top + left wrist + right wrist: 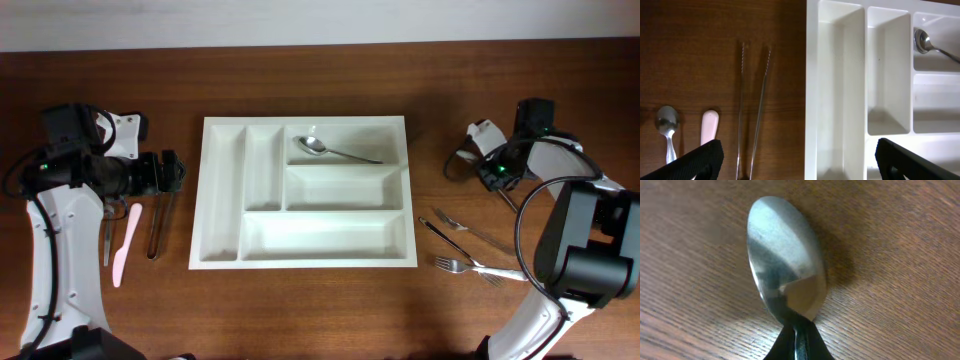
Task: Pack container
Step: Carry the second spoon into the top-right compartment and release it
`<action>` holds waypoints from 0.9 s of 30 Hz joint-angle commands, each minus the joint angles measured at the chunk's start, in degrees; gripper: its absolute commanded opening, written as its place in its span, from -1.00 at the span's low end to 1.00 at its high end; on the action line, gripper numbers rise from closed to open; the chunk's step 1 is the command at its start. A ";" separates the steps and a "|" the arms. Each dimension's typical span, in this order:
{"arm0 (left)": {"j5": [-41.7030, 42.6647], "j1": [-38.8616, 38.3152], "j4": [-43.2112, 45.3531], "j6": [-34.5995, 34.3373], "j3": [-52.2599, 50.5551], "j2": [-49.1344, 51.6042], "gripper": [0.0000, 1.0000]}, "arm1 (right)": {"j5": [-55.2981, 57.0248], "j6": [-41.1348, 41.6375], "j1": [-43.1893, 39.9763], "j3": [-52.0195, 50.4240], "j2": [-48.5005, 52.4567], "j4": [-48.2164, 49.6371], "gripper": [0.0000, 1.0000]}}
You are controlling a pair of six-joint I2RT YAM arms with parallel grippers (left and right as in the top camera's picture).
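The container, a large white tray with several compartments, lies mid-table, and its left part fills the right half of the left wrist view. A metal spoon rests in its upper right compartment. My right gripper is down at the table to the right of the tray. It is shut on the neck of a second metal spoon, whose bowl lies on the wood. My left gripper is wide open and empty, hovering over the wood just left of the tray.
Left of the tray lie metal tongs, a pink-handled utensil and a small spoon. To the right of the tray are two forks and a dark-handled piece.
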 commanded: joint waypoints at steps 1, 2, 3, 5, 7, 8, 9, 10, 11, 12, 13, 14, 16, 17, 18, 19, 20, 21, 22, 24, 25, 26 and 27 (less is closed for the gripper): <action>1.03 0.28 -0.07 0.92 1.05 -0.13 0.98 | 0.74 8.26 0.20 1.29 0.94 -0.20 -0.92; 1.03 0.28 -0.07 0.92 1.05 -0.13 0.98 | 0.63 9.62 0.20 2.19 0.20 -0.42 -0.92; 1.03 0.28 -0.07 0.92 1.05 -0.13 0.98 | 0.52 10.49 0.20 3.10 -0.59 -0.81 -0.93; 1.03 0.28 -0.07 0.92 1.05 -0.13 0.98 | 0.31 11.63 0.52 6.10 -2.75 -2.60 -0.92; 1.03 0.28 -0.07 0.92 1.05 -0.13 0.98 | 0.31 11.61 1.09 9.44 -4.72 -5.27 -0.93; 1.03 0.28 -0.07 0.92 1.05 -0.13 0.98 | 0.31 11.61 1.79 11.67 -5.90 -7.17 -0.92; 1.03 0.28 -0.09 0.92 1.05 -0.13 0.98 | 0.31 11.61 2.67 13.90 -6.95 -9.20 -0.92; 1.03 0.28 -0.07 0.92 1.05 -0.13 0.98 | 0.31 11.58 3.61 15.76 -7.72 -10.97 -0.92; 1.03 0.28 -0.07 0.92 1.05 -0.13 0.98 | 0.31 11.58 4.66 17.59 -8.37 -12.72 -0.92; 1.03 0.28 -0.07 0.92 1.05 -0.13 0.98 | 0.31 11.56 6.21 19.74 -9.01 -14.73 -0.92; 1.03 0.28 -0.07 0.92 1.05 -0.13 0.98 | 0.28 11.47 8.02 21.73 -9.42 -16.59 -0.92; 1.03 0.28 -0.07 0.92 1.05 -0.13 0.98 | 0.28 11.32 10.08 23.52 -9.60 -18.21 -0.92; 1.03 0.28 -0.07 0.92 1.05 -0.13 0.98 | 0.28 10.60 14.53 25.94 -9.62 -20.00 -0.92; 1.03 0.28 -0.07 0.92 1.05 -0.13 0.98 | 0.26 8.50 17.31 26.10 -9.62 -19.96 -0.92; 1.03 0.28 -0.07 0.92 1.05 -0.13 0.98 | 0.31 5.49 19.98 26.10 -9.57 -19.96 -0.92; 1.03 0.28 -0.07 0.92 1.05 -0.13 0.98 | 0.33 1.99 22.64 26.08 -9.18 -19.98 -0.92; 1.03 0.28 -0.09 0.92 1.05 -0.13 0.98 | 0.33 -0.68 24.76 26.08 -8.63 -19.96 -0.92; 1.03 0.28 -0.07 0.92 1.05 -0.13 0.98 | 0.31 -3.74 27.19 26.08 -7.78 -19.91 -0.93; 1.03 0.28 -0.07 0.92 1.05 -0.13 0.98 | 0.33 -7.21 30.14 26.08 -6.19 -19.80 -0.92; 1.03 0.28 -0.07 0.92 1.05 -0.13 0.98 | 0.33 -9.79 32.92 26.05 -3.82 -19.65 -0.92; 1.03 0.28 -0.07 0.92 1.05 -0.13 0.98 | 0.33 -11.04 34.03 26.05 -2.32 -19.50 -0.92; 1.03 0.28 -0.07 0.92 1.05 -0.13 0.98 | 0.31 -12.02 34.88 26.05 -0.79 -19.37 -0.92; 1.03 0.28 -0.07 0.92 1.05 -0.13 0.98 | 0.33 -12.55 35.58 26.08 0.81 -19.04 -0.92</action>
